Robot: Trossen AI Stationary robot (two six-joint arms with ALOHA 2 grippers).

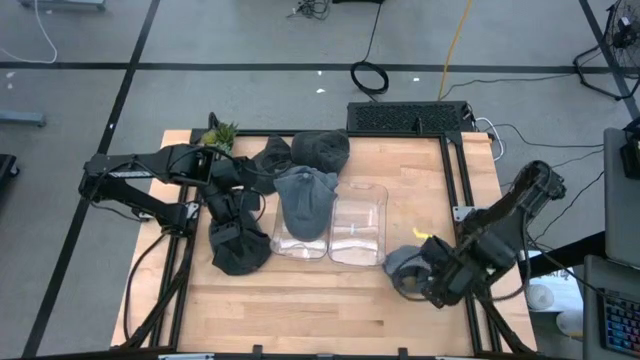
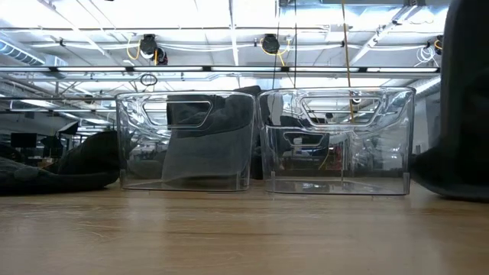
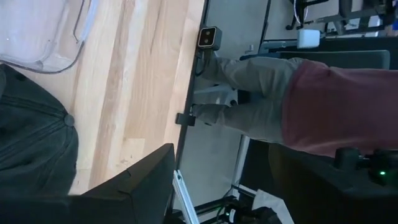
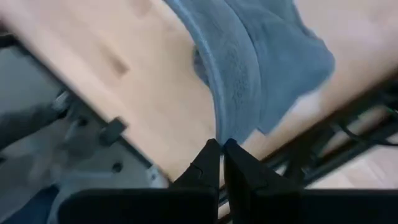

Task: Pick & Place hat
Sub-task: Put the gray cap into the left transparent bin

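Observation:
A blue-grey hat [image 1: 403, 262] hangs from my right gripper above the right part of the table. My right gripper [image 4: 221, 147] is shut at its brim's edge and sits on its right near side [image 1: 425, 280]. A grey hat [image 1: 304, 200] is draped into the left clear bin [image 1: 298, 244], and the right clear bin [image 1: 358, 228] holds nothing. My left gripper [image 1: 228, 212] hovers over a dark hat [image 1: 240, 248] lying left of the bins. That hat's crown [image 3: 31, 137] fills part of the left wrist view. Two more dark hats [image 1: 320, 150] [image 1: 272, 155] rest at the far edge. My right gripper pinches the blue-grey hat's brim edge [image 4: 231, 127] between the free ends of its two fingers. The rest of the hat [image 4: 261, 56] spreads away from the fingertips over the wood.
A small green plant [image 1: 220, 132] stands at the far left corner. A black frame [image 1: 455, 180] borders the table. A person in a red top and grey trousers [image 3: 323, 106] stands beyond the near edge. Bare wood [image 1: 300, 300] lies in front of the bins.

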